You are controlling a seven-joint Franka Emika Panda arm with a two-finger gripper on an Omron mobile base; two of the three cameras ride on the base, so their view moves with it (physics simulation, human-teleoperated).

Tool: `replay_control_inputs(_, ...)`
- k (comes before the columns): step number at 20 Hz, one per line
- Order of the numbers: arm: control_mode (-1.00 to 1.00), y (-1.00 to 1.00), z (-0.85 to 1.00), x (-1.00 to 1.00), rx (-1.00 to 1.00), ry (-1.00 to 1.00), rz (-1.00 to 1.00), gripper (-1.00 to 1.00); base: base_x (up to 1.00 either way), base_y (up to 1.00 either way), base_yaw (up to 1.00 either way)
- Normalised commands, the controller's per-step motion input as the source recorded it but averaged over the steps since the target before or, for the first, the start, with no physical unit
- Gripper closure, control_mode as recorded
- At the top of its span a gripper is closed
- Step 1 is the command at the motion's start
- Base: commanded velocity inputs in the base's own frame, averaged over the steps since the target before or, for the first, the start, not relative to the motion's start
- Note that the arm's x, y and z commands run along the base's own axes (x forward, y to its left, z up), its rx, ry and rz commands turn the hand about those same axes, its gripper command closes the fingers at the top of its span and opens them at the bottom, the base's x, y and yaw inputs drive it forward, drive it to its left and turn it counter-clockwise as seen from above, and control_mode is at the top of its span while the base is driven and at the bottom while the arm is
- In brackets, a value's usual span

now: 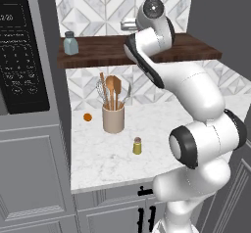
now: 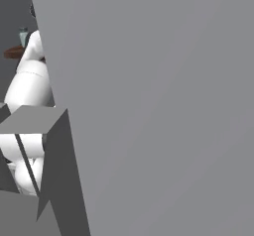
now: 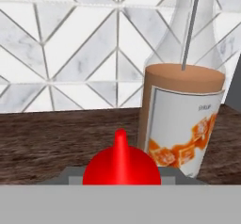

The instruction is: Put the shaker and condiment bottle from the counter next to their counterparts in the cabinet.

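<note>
Robot arm fills the near right of the left base view, reaching up to the shelf point(image 1: 98, 51); the yellow shaker point(image 1: 137, 146) waits on the counter point(image 1: 103, 158), the blue-grey shaker point(image 1: 70, 43) far left.

Hand view: the red bottle point(image 3: 121, 164) stands over the shelf board just left of the syrup bottle point(image 3: 181, 110) — the gripper seems pinched on it, fingers hidden. Letting go crooked could tip it against the glass.

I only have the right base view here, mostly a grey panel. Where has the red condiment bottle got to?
Observer: The red condiment bottle sits right at the fingers in the hand view, over the wooden shelf.
Operator: Near its counterpart?
Observer: Yes, the syrup bottle stands just beyond it, to its right in that view.
Operator: And the shaker?
Observer: The yellow-green shaker stands on the counter, in front of the utensil holder.
</note>
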Motion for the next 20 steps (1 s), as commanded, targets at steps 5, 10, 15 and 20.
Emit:
replay_control_inputs(5, -1.00, 0.00, -0.08, 0.11, 0.00, 0.00, 0.00, -1.00, 0.00, 0.00, 0.00)
replay_control_inputs(10, -1.00, -0.02, -0.08, 0.15, 0.00, 0.00, 0.00, -1.00, 0.00, 0.00, 0.00)
replay_control_inputs(15, -1.00, 0.00, -0.12, 0.10, 0.00, 0.00, 0.00, -1.00, 0.00, 0.00, 0.00)
replay_control_inputs(20, -1.00, 0.00, -0.05, -0.08, 0.00, -0.01, 0.00, -1.00, 0.00, 0.00, 0.00)
